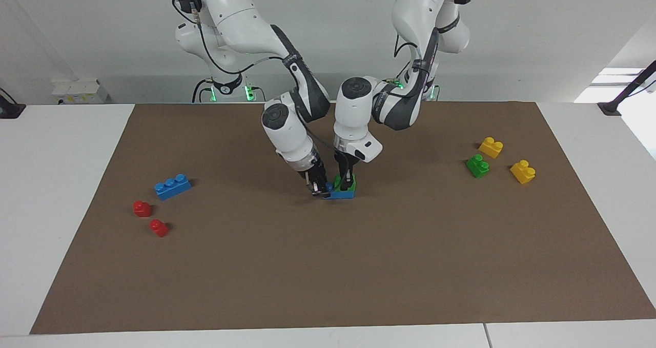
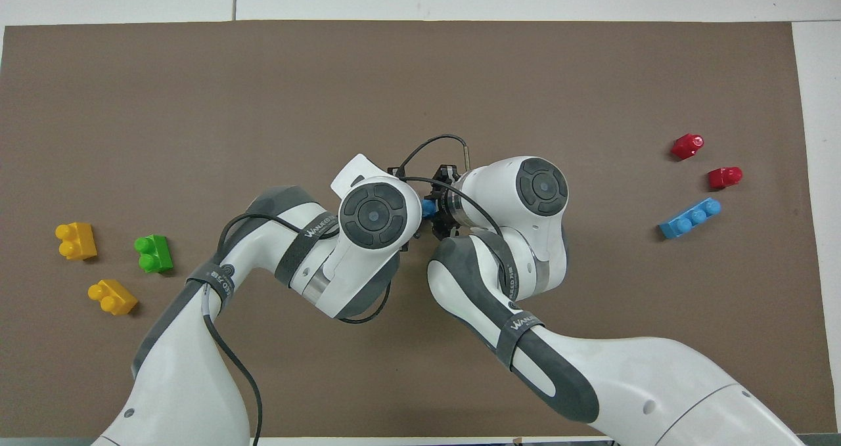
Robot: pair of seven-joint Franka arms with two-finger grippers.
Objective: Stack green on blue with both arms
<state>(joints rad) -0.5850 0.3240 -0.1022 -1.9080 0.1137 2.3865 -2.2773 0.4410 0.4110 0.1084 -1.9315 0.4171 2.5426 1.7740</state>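
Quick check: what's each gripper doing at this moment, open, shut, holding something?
Left gripper: shut on the green brick, set on the blue brick.
Right gripper: shut on the blue brick's end.

High facing camera and steep overhead camera — same brown mat (image 1: 359,266).

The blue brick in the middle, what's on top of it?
A green brick sits on the blue brick, gripped by the left gripper. The right gripper covers the blue brick's other end.
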